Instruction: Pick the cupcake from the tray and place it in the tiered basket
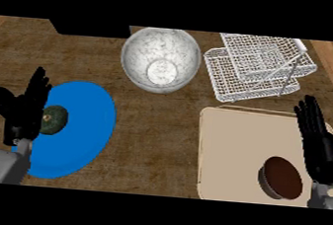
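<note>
The cupcake (281,178), dark brown and round-topped, sits on the beige tray (233,139) near the counter's (152,148) front right corner, in the tray's front right part. The right hand (319,141) stands just to its right, fingers straight and pointing toward the far edge, holding nothing. Its palm side appears to face the cupcake, though whether they touch cannot be told. So the cupcake lies to the left of that hand and slightly nearer the front edge. It has no long axis to speak of, so it can be grasped from any side. The left hand (19,108) rests open over the blue plate (88,128) near the left edge, well apart, beside a dark green fruit (52,119). The tiered basket (257,69) stands beyond the tray toward the far right, so the right hand is the likely one for the pick.
</note>
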You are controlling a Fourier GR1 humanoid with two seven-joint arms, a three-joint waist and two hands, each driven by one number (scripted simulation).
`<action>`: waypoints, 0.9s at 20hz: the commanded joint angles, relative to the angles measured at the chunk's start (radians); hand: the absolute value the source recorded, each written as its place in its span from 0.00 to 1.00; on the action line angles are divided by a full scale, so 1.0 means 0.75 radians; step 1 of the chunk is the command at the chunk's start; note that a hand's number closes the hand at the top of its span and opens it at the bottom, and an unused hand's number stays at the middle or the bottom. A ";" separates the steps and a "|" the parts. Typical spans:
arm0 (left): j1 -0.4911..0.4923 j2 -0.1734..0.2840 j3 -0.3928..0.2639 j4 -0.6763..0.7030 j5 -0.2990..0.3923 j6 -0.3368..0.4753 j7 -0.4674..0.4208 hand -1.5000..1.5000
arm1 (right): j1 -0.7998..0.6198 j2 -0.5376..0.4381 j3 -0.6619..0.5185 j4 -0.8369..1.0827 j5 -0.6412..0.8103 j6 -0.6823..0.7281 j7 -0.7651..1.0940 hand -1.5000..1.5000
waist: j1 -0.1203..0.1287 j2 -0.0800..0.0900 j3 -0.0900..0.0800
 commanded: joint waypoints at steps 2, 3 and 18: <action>-0.015 -0.045 -0.039 -0.014 0.011 -0.110 -0.053 0.50 | 0.141 0.014 -0.045 -0.274 0.108 -0.246 0.028 1.00 | -0.001 0.033 0.021; 0.029 -0.037 -0.075 -0.087 0.029 -0.147 -0.023 0.50 | 0.196 0.029 -0.074 -0.295 0.152 -0.319 -0.039 1.00 | -0.013 0.025 0.021; -0.038 -0.112 -0.220 -0.157 0.070 -0.309 0.078 0.50 | 0.974 0.390 0.053 -0.795 0.808 -1.050 0.084 0.00 | -0.001 0.053 0.013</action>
